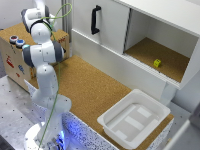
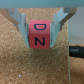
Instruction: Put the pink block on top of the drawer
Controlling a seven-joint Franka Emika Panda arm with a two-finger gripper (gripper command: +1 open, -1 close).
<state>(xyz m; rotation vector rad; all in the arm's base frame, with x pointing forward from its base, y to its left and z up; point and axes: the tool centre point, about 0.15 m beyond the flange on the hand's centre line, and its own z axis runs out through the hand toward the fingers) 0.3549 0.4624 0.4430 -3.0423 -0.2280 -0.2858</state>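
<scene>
The pink block [image 2: 40, 34] has black letters D and N on its faces. In the wrist view it sits between the two fingers of my gripper [image 2: 41, 30], which is shut on it. Brown cork lies just below the block. In the exterior view my arm [image 1: 44, 52] reaches up and back to the wooden drawer box [image 1: 12, 57] at that view's left, with my hand over the box's cork top [image 1: 27, 29]. The block and fingertips are hidden there behind the hand.
Red and blue buttons [image 1: 17, 41] sit on the box's front corner. A white cabinet with a black handle [image 1: 95, 20] stands behind the cork table, with a yellow block [image 1: 157, 63] in its open compartment. A white bin [image 1: 134, 117] stands at the front right. A dark object [image 2: 75, 50] lies beside the block.
</scene>
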